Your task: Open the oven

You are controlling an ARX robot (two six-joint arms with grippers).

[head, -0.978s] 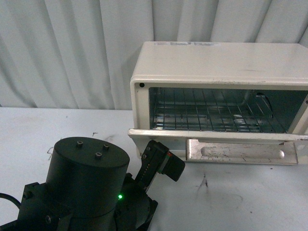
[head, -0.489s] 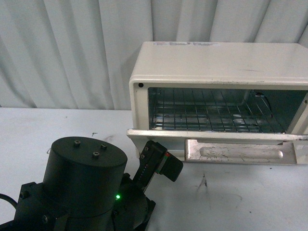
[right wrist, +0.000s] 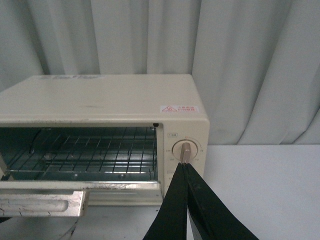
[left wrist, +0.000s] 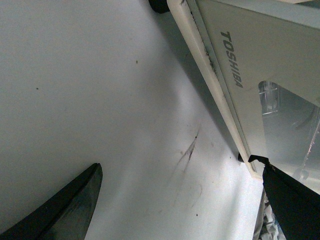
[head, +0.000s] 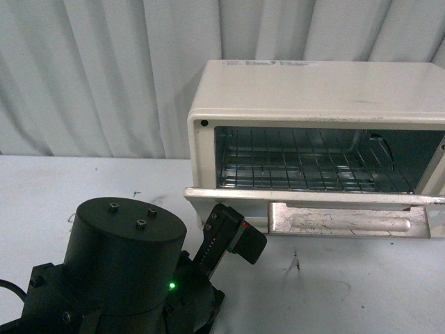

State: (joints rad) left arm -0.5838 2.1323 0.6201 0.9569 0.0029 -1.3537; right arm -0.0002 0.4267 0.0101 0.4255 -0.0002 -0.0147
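Note:
The cream-white oven [head: 313, 90] stands at the right on the white table. Its door [head: 313, 197] is swung down and open, and the wire rack [head: 306, 167] shows inside. My left gripper [head: 233, 235] is open and empty, low at the door's left corner. In the left wrist view its fingers [left wrist: 75, 202] spread wide over the table, beside the door's Toshiba-marked face [left wrist: 235, 60]. My right gripper [right wrist: 184, 166] is shut and empty, its tips just in front of the oven's round knob [right wrist: 186, 150]. It is out of the front view.
A white curtain [head: 104, 69] hangs behind the table. The table [head: 334, 285] has scuff marks in front of the oven. A shiny metal panel [head: 348, 221] shows under the open door's front edge. My left arm's black base [head: 125, 264] fills the lower left.
The left arm shifts very slightly back and forth. The oven door stays open and both grippers stay as they were.

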